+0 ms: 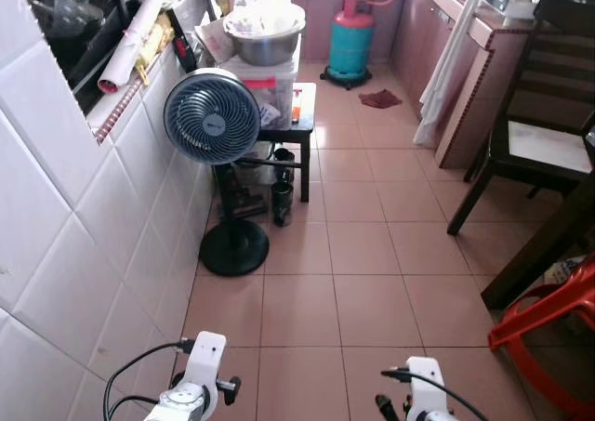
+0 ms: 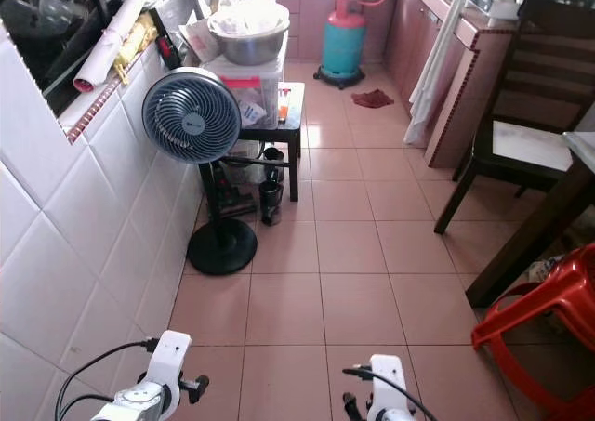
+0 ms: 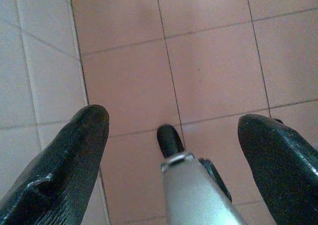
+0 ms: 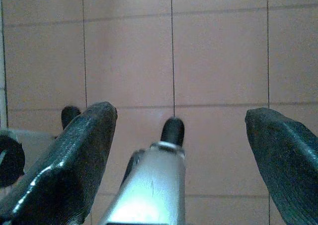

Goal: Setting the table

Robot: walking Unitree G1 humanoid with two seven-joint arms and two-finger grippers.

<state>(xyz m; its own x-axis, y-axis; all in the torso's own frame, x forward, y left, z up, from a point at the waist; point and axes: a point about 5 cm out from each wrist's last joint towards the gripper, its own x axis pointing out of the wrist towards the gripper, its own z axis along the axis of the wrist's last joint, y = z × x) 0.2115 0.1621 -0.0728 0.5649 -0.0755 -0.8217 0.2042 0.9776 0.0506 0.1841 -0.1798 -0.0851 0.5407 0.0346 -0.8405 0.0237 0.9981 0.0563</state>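
I stand in a narrow tiled kitchen passage. A dark wooden table (image 1: 547, 243) shows its leg and edge at the far right, with a dark chair (image 1: 539, 138) behind it. A steel bowl (image 1: 266, 36) sits on a plastic box at the back left. Both arms hang low by my sides, the left arm (image 1: 199, 384) near the white wall and the right arm (image 1: 424, 391) over the floor. In the wrist views my left gripper (image 3: 176, 120) and right gripper (image 4: 181, 113) are open, with only pink floor tiles between their fingers.
A standing fan (image 1: 212, 116) stands by the white tiled wall (image 1: 84, 254) on the left, with a small black side table (image 1: 304, 114) behind it. A teal gas cylinder (image 1: 350, 45) stands at the back. A red plastic stool (image 1: 550, 326) lies at the right. Pink floor (image 1: 353, 282) runs ahead.
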